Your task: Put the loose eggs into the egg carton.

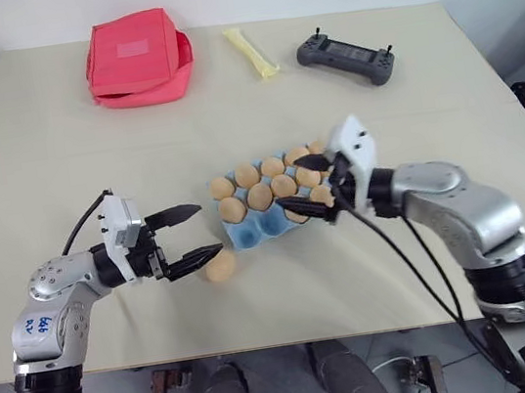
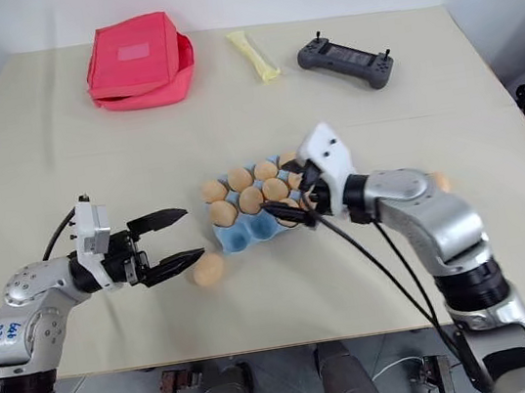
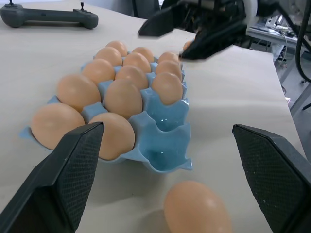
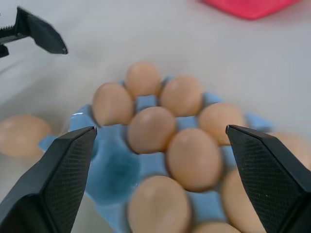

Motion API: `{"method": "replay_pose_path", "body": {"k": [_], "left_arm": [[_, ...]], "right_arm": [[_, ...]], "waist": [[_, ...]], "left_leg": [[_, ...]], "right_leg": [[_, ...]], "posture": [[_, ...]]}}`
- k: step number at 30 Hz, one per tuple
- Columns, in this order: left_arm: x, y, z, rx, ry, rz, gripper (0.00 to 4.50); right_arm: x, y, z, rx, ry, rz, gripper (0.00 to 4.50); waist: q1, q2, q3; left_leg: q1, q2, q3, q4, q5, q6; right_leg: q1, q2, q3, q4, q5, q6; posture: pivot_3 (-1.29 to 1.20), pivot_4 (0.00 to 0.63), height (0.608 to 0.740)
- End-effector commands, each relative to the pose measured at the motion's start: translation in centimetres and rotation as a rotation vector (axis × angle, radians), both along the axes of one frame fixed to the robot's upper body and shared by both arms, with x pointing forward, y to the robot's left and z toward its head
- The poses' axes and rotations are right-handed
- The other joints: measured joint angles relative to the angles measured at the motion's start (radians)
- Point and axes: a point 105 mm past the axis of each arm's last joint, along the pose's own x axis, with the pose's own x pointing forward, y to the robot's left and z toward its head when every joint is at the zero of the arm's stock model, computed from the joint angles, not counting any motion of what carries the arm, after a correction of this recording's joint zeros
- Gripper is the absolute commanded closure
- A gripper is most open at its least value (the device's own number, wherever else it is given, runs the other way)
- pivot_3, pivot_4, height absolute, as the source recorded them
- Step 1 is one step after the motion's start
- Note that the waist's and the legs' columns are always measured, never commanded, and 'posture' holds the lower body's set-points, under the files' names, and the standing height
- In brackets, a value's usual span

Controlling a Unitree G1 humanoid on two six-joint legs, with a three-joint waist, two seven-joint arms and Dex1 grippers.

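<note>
Your carton (image 1: 273,203) sits mid-surface (image 1: 63,187), nearly full of eggs (image 1: 260,196), two near cups bare. One loose egg (image 1: 219,265) lies beside your spread left pincer (image 1: 196,234). Your right pincer (image 1: 312,185) hovers spread over the carton. No readable writing.

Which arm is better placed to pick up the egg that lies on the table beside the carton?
Left: the open left gripper is beside the loose egg; the right gripper is over the egg carton.
</note>
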Motion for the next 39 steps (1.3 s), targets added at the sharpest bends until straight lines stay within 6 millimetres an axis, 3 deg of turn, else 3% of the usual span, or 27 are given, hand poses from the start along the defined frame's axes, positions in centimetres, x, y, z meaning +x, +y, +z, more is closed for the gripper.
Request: {"method": "replay_pose_path", "body": {"k": [1,5,10,13,17,21,30,33,39], "left_arm": [[0.1,-0.4,0.5,-0.009,-0.024,-0.034,0.00],[0.3,-0.6,0.5,-0.009,-0.023,-0.047,0.00],[0.9,-1.0,0.4,-0.012,-0.024,-0.071,0.00],[1.1,-1.1,0.4,-0.015,-0.025,-0.079,0.00],[1.1,-1.2,0.3,-0.015,-0.024,-0.086,0.00],[1.0,-1.2,0.3,-0.015,-0.025,-0.086,0.00],[0.9,-1.2,0.3,-0.013,-0.026,-0.082,0.00],[0.8,-1.2,0.4,-0.014,-0.028,-0.078,0.00],[0.5,-1.0,0.4,-0.014,-0.031,-0.062,0.00]], "right_arm": [[-1.5,-4.0,1.6,0.028,-0.014,-0.078,0.04],[-3.0,-8.4,0.6,-0.007,0.042,-0.199,0.04],[-5.9,-16.9,-1.8,0.002,0.146,-0.503,0.04],[-7.2,-19.2,-3.0,0.005,0.182,-0.594,0.04],[-8.0,-20.5,-4.1,0.035,0.210,-0.657,0.04],[-7.6,-20.4,-4.5,0.048,0.206,-0.670,0.04],[-2.4,-21.0,-3.8,0.124,0.114,-0.754,0.04],[0.2,-21.2,-4.2,0.143,0.095,-0.788,0.04],[3.1,-20.6,-5.4,0.186,0.110,-0.804,0.04]], "waist": [[0.003,0.000,0.000],[0.011,0.000,0.000],[0.022,0.000,0.000],[0.019,0.000,0.000],[0.008,0.000,0.000],[-0.001,0.000,0.000],[-0.008,0.000,0.000],[-0.010,0.000,0.000],[-0.008,0.001,0.000]], "left_leg": [[0.000,0.000,0.000,0.000,0.000,0.000],[0.000,0.000,0.000,0.000,-0.001,0.000],[0.001,0.000,0.000,0.001,-0.001,0.000],[0.001,0.000,0.000,0.002,-0.001,0.000],[0.002,0.000,0.002,0.003,0.000,0.001],[0.003,0.000,0.002,0.003,0.001,0.002],[0.003,0.000,0.002,0.005,0.002,0.002],[0.002,0.000,0.002,0.005,0.002,0.002],[0.002,0.000,0.002,0.001,0.002,0.002]], "right_leg": [[0.000,0.000,0.000,0.000,0.000,0.000],[0.000,0.000,0.000,-0.001,-0.001,0.000],[0.002,0.001,0.000,-0.001,-0.001,0.000],[0.003,0.000,0.000,-0.003,-0.001,0.000],[0.004,0.000,0.002,-0.004,-0.004,-0.006],[0.004,0.000,0.003,-0.004,-0.005,-0.009],[0.005,0.000,0.004,-0.004,-0.004,-0.010],[0.005,0.000,0.004,-0.004,-0.002,-0.006],[0.003,0.000,0.003,-0.003,0.003,0.003]], "posture": [[0.00,0.150,0.740],[0.00,0.150,0.740],[0.00,0.150,0.740],[0.00,0.150,0.740],[0.00,0.150,0.740],[0.00,0.150,0.740],[0.00,0.150,0.740],[0.00,0.150,0.740],[0.00,0.150,0.740]]}}
